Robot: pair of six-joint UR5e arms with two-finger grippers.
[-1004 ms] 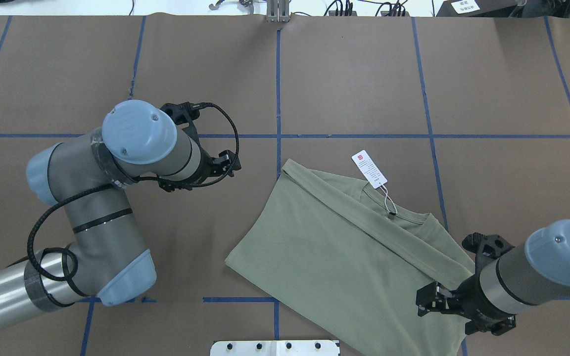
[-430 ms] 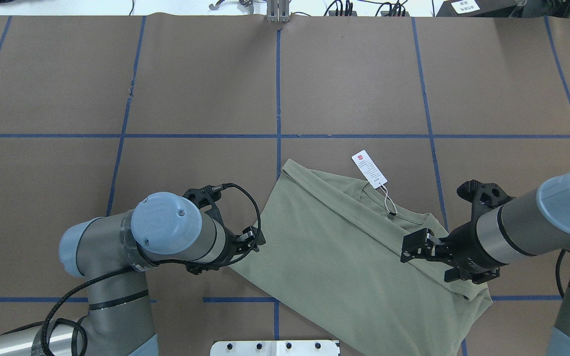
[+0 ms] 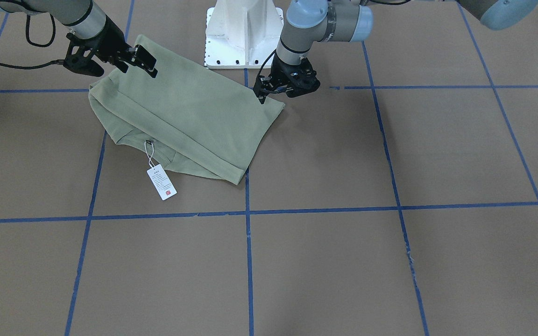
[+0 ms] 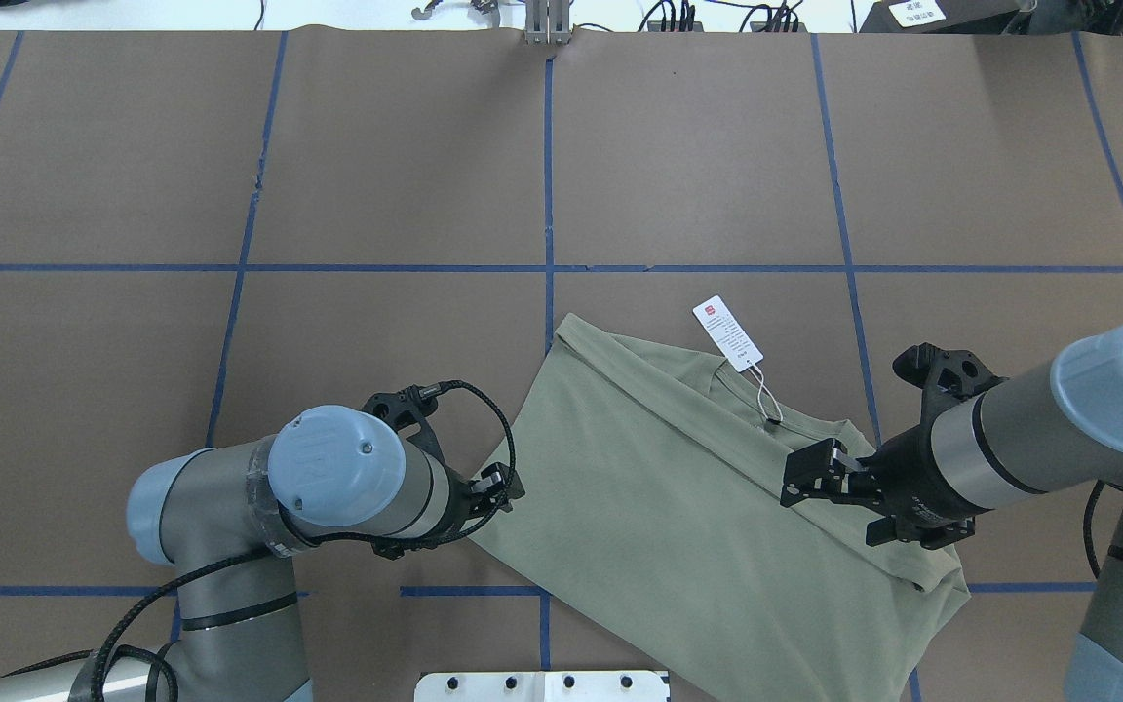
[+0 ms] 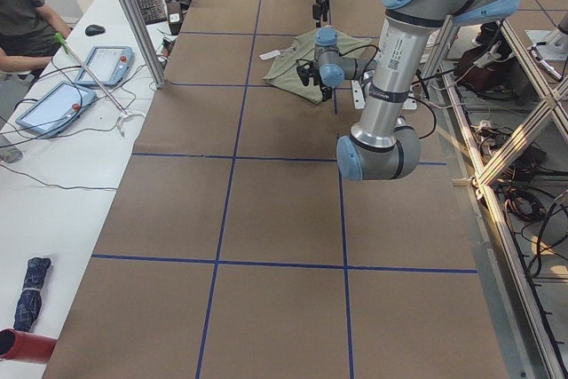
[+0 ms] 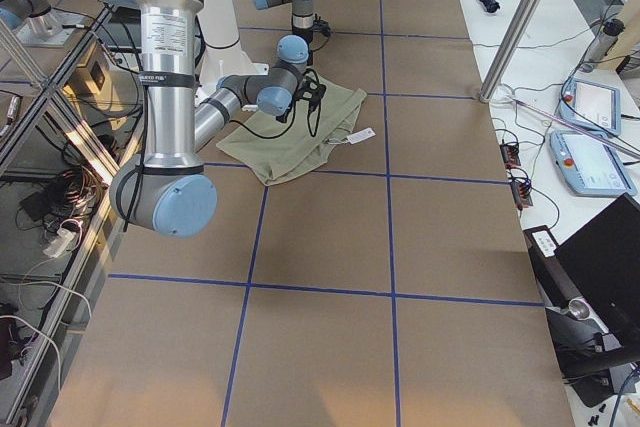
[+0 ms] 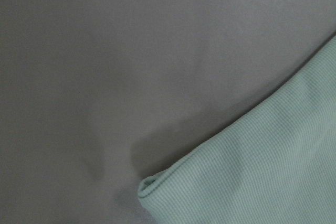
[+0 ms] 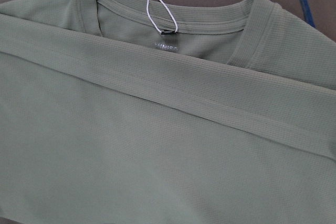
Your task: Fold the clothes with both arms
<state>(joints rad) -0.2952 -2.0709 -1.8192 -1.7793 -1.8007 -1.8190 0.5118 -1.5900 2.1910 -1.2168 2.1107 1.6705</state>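
My left gripper (image 4: 503, 485) sits low at the corner of the olive-green shirt (image 4: 678, 497) that points toward my left side. My own wrist hides the fingertips from above. My left wrist camera shows only that rolled corner on the brown table (image 4: 376, 146) and no fingers, so I cannot tell whether they are spread or pinched.

My right gripper (image 4: 800, 480) hangs over the shirt's opposite side, just below the ribbed collar (image 8: 210, 22). In the front-facing view its fingers (image 3: 144, 52) look parted with nothing between them. Whether they touch the cloth I cannot tell.

The shirt lies folded into a slanted rectangle right of the table's middle. A folded layer runs across it just under the collar, and the sleeves are out of sight. Its white hang tag (image 4: 727, 333) rests on the table beyond the collar, on a looped string (image 8: 155, 9). From overhead, the shirt's near edge runs off the frame beside the white base plate (image 4: 542, 685). The lettering on the neck label (image 8: 166, 46) is too blurred to read.
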